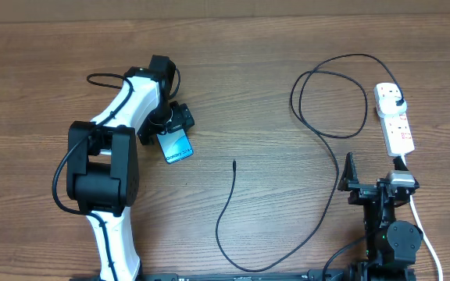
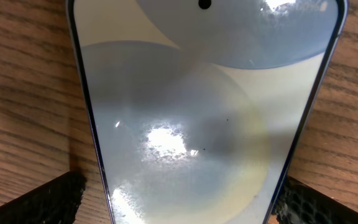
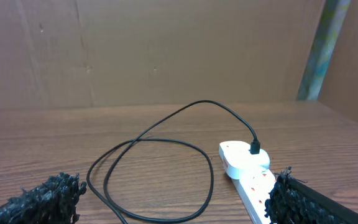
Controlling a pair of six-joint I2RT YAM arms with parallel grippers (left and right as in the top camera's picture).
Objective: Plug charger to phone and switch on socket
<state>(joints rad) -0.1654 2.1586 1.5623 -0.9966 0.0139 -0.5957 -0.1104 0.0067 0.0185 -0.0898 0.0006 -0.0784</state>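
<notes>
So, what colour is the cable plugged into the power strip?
Black. The charger shows best in the right wrist view, plugged into the white socket.

Even bright light from above; faint shadows on table (image 1: 272,47). Left wrist: phone (image 2: 197,124) blurred, glare patches on screen. Right wrist foreground soft.

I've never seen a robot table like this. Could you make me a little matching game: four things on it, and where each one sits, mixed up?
Things:
1. phone
2. charger's connector tip
3. charger's white plug
4. socket

Places:
a. lying loose near the middle of the table
b. flanked by the fingers of the left gripper
c. pushed into the socket's far end
d. white strip on the table's right side

Pairs: 1-b, 2-a, 3-c, 4-d.
</notes>
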